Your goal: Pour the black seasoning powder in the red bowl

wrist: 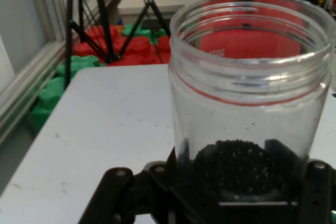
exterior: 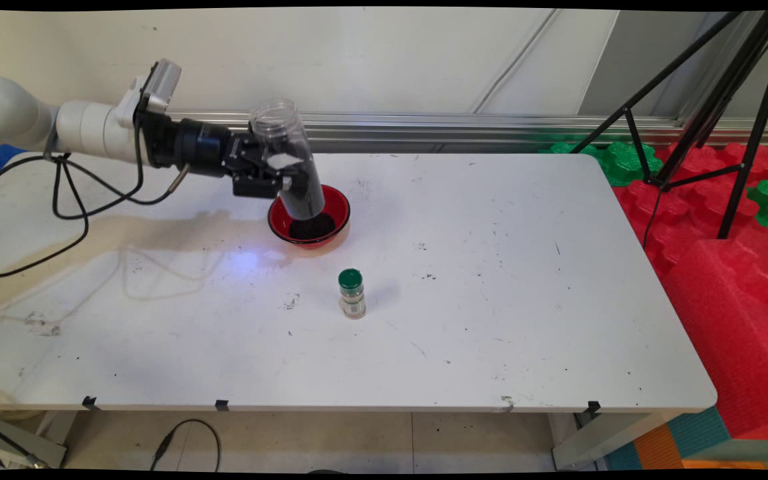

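One clear jar (exterior: 289, 160), clamped in the gripper (exterior: 276, 170), tilts above the red bowl (exterior: 309, 217); a green-capped bottle (exterior: 351, 293) stands near the bowl.

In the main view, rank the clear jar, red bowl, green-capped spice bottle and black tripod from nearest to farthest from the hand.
1. Clear jar: held in the hand.
2. Red bowl: just below the jar, holding dark grains.
3. Spice bottle: upright, toward the table's near side.
4. Tripod: off the table's far right corner.

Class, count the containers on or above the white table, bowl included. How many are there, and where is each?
3. A clear jar held in the gripper above the red bowl; the bowl at the table's far middle; a green-lidded spice bottle upright nearer the camera. None seems hidden.
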You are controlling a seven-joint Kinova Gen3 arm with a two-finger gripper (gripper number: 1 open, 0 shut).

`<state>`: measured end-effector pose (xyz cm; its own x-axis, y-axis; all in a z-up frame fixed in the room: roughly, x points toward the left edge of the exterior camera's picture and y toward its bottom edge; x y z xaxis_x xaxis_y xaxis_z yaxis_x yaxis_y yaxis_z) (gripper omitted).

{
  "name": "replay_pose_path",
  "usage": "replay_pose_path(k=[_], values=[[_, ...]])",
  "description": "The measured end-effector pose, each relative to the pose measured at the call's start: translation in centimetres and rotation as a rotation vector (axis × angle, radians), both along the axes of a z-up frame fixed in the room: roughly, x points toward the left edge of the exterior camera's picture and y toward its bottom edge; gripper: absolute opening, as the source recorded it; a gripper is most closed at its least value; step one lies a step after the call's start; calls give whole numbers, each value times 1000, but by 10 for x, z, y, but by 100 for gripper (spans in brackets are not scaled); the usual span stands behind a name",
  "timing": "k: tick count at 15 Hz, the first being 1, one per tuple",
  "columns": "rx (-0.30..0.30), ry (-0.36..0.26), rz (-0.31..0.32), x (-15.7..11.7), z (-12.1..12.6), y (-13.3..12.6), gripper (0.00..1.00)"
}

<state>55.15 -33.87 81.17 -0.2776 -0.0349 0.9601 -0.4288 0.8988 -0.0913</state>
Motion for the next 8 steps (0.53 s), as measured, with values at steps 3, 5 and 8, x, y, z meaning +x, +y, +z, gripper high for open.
replay_pose_path(k=[3,5,8], values=[[-21,-1,44,2,8,-14,0],[-37,-5,74,4,13,-25,0],[-61,-15,115,9,18,-39,0]])
